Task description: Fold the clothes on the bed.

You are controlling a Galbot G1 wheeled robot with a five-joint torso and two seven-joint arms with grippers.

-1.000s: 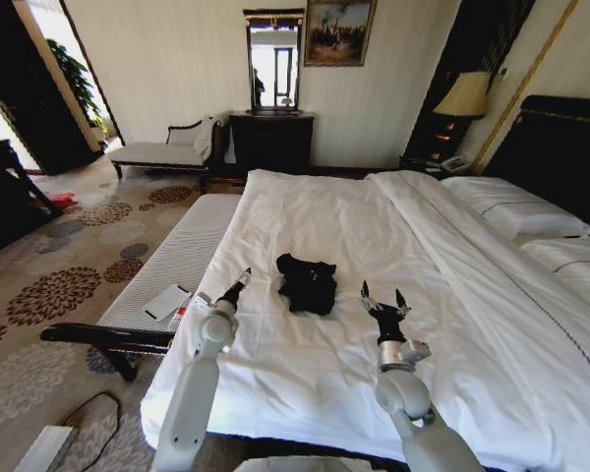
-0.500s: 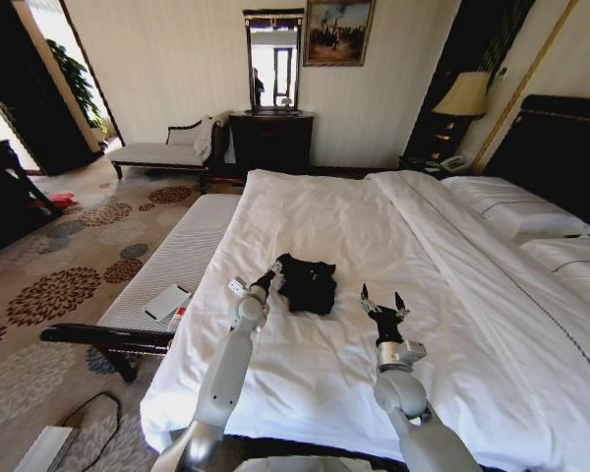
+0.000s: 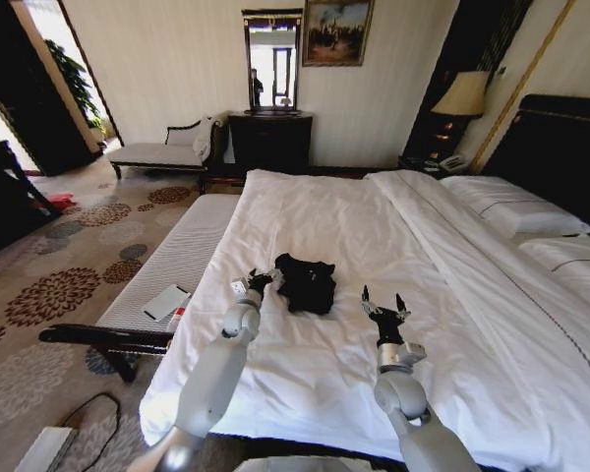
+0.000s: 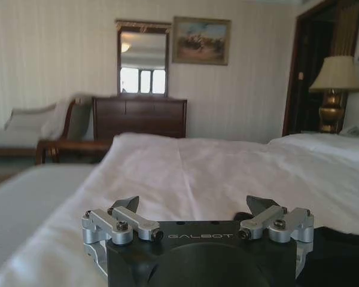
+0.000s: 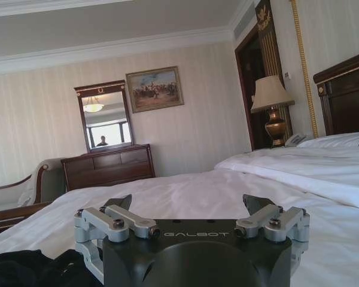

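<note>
While nothing yet folded, task judged at start; black T-shirt (image 3: 308, 283) lies crumpled in heap on white duvet, mid bed (image 3: 492, 324); spreading and all folds remain. Nearest: right gripper (image 3: 384, 304) low over duvet, fingers spread, empty, shirt near on its left. Farther: left gripper (image 3: 260, 280) at shirt's left edge, touching or just beside, cannot tell; fingers parted in wrist view, nothing gripped.

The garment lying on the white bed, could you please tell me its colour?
The crumpled cotton T-shirt is black, clearest in the head view.
</note>
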